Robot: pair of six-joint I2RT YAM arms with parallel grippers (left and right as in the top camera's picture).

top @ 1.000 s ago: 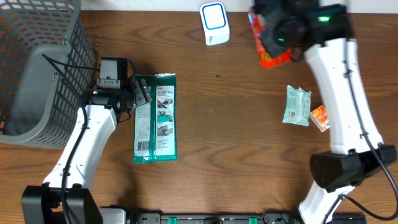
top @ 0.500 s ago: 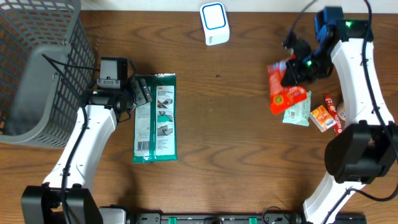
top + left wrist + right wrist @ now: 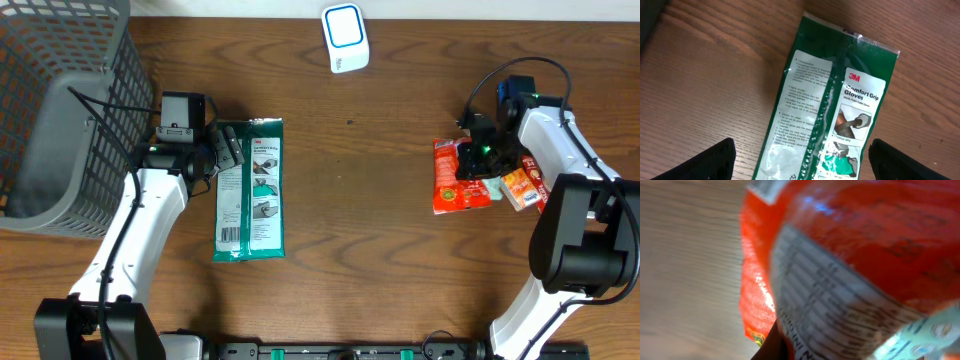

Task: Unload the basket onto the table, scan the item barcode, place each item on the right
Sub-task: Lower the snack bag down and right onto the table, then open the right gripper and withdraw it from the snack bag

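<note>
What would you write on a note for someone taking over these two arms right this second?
Left claw: open, poised over the top end of the green glove packet, which lies flat on the table, right of the grey basket.
Right claw: shut on the red snack packet, low at the table's right side, next to a small orange box.
Scanner: far edge, middle; no item near it.
Done: red packet gripped. Whether it has been scanned can't be told.
Left: probably carry a packet's barcode to the scanner.
</note>
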